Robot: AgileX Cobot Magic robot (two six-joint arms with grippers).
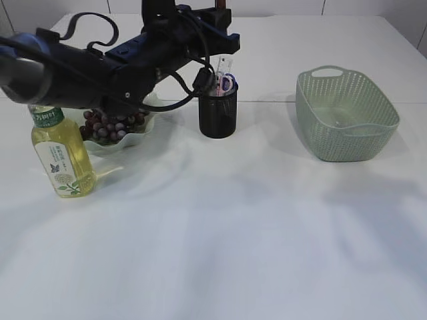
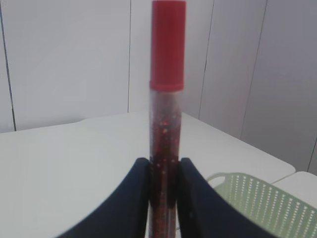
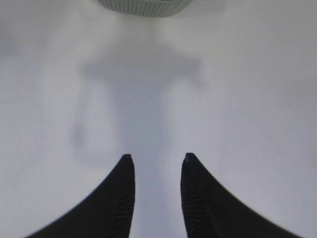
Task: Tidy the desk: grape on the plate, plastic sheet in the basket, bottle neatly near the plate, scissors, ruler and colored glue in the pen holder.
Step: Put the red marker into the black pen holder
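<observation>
Colored glue (image 2: 167, 124), red cap, glittery red tube

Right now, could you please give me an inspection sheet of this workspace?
Surface: white table, bare in front.
Job's things: grapes on plate; bottle upright beside it; pen holder holds items; basket at right; glue stick upright.
Clutter: nothing seen.
Grippers: left gripper shut on the glue stick; right gripper open, empty.
Cables: black loops on left arm.
Surroundings: white wall panels.
</observation>
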